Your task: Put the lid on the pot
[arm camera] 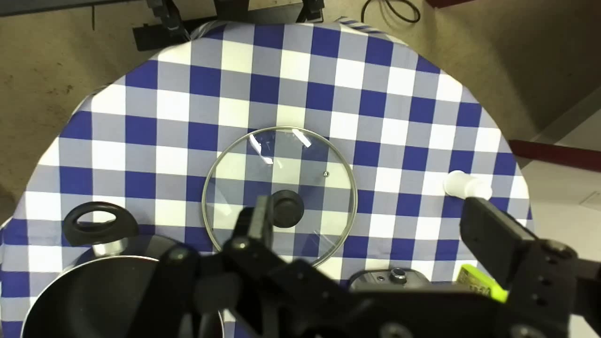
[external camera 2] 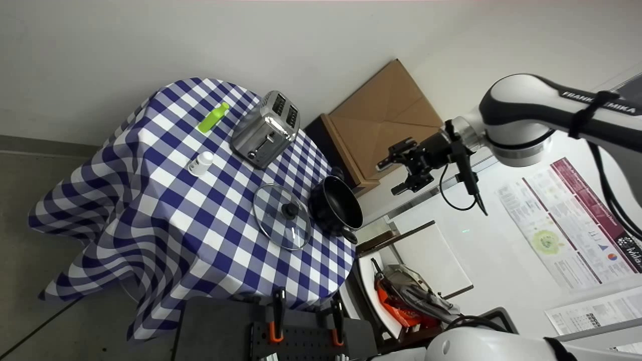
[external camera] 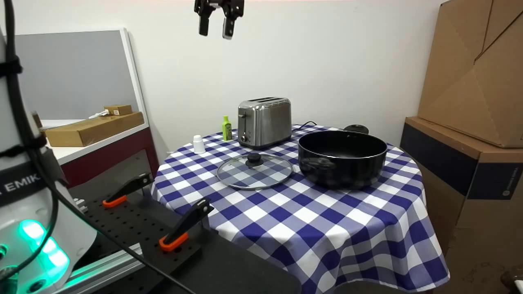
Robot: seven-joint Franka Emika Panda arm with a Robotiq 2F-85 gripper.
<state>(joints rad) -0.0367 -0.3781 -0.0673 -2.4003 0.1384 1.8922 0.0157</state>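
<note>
The glass lid (external camera: 265, 175) lies flat on the checked tablecloth with its dark knob up, beside the pot. It also shows in an exterior view (external camera 2: 275, 220) and in the wrist view (arm camera: 286, 164). The black pot (external camera: 343, 171) stands upright and uncovered; it shows in an exterior view (external camera 2: 335, 203) and partly in the wrist view (arm camera: 98, 295), where gripper parts hide some of it. My gripper (external camera: 215, 36) is open and empty, high above the table. It shows also in an exterior view (external camera 2: 388, 179) and in the wrist view (arm camera: 368, 204), one finger overlapping the lid.
A silver toaster (external camera: 265, 122) stands behind the lid, its cord running behind it. A green bottle (external camera: 227, 128) and a white bottle (external camera: 198, 144) stand left of the toaster. Cardboard boxes (external camera: 470, 81) are beside the table. Clamps (external camera: 186, 224) hold a black mounting board at the table's near edge.
</note>
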